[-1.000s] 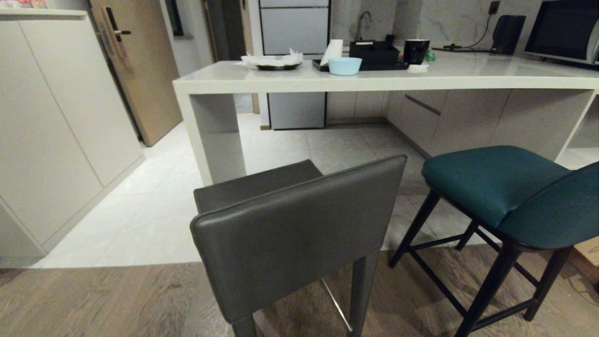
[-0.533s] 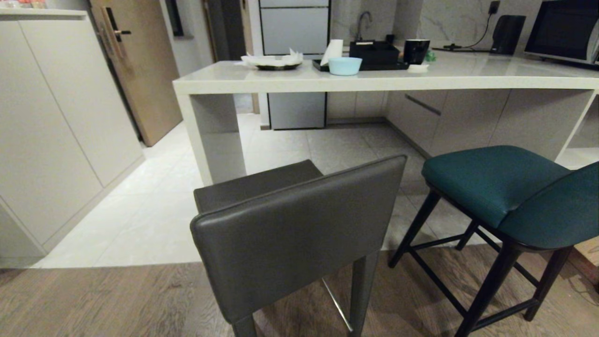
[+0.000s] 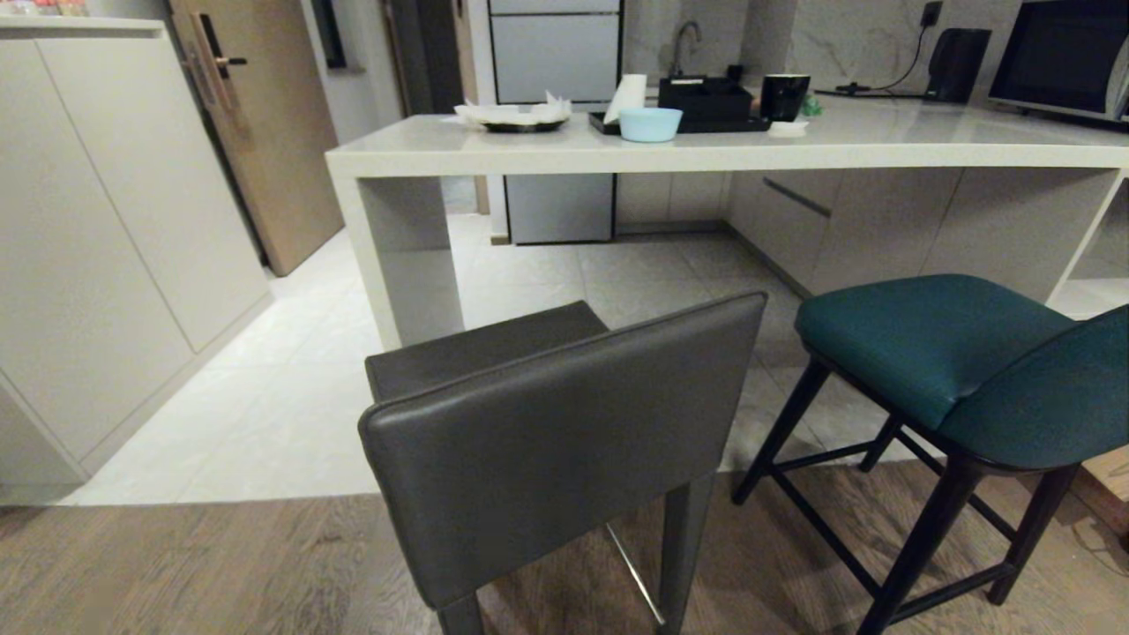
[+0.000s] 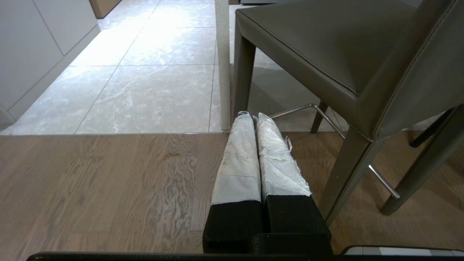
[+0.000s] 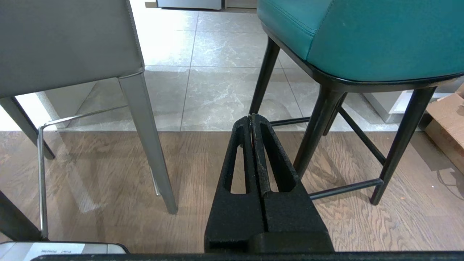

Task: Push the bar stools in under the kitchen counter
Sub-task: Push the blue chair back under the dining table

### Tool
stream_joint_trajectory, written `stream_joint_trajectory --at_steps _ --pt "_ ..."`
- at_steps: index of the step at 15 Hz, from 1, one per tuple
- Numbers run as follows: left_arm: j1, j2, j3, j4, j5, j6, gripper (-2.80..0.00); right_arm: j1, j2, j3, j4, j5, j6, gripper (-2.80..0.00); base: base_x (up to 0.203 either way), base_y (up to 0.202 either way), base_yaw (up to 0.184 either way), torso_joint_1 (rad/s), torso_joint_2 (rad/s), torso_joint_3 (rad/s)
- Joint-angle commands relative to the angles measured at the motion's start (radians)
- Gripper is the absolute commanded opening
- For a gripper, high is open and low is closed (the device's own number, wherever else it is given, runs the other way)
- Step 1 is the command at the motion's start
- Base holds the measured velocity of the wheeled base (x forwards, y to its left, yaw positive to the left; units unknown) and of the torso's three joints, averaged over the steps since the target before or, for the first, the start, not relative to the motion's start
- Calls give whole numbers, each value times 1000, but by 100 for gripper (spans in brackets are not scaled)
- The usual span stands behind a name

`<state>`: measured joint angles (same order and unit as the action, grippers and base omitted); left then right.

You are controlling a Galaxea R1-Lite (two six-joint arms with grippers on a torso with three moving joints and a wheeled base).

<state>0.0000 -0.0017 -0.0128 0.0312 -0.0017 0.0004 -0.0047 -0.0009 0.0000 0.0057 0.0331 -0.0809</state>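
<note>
Two bar stools stand out from the kitchen counter point(image 3: 706, 159), their backs toward me. The dark grey leather stool point(image 3: 556, 441) is nearest, in the middle. The teal stool point(image 3: 953, 353) with thin black legs stands to its right. Neither arm shows in the head view. My left gripper point(image 4: 253, 115) is shut and empty, low over the wood floor beside the grey stool point(image 4: 344, 54). My right gripper point(image 5: 251, 117) is shut and empty too, held low between the grey stool's leg point(image 5: 145, 137) and the teal stool point(image 5: 362, 36).
On the counter sit a light blue bowl point(image 3: 650, 123), a black tray point(image 3: 706, 101), a black mug point(image 3: 783, 95) and a plate with paper point(image 3: 520, 115). Tall cream cabinets point(image 3: 106, 238) line the left. A cardboard box point(image 5: 447, 119) lies at the right. Tile floor runs under the counter.
</note>
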Motion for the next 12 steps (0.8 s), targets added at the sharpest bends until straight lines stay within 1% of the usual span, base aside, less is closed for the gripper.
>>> stream_joint_trajectory --at_steps 1,10,12 --pt "0 2 0 -1 1 0 -280 0 1 0 0 -4 4 -280 0 0 0 0 0 0" --pt "0 2 1 -1 2 -6 -280 0 1 0 0 -7 9 -280 0 0 0 0 0 0" --pt "1 2 2 -2 3 -7 -280 0 1 0 0 -10 13 -280 -1 -128 2 1 3 2"
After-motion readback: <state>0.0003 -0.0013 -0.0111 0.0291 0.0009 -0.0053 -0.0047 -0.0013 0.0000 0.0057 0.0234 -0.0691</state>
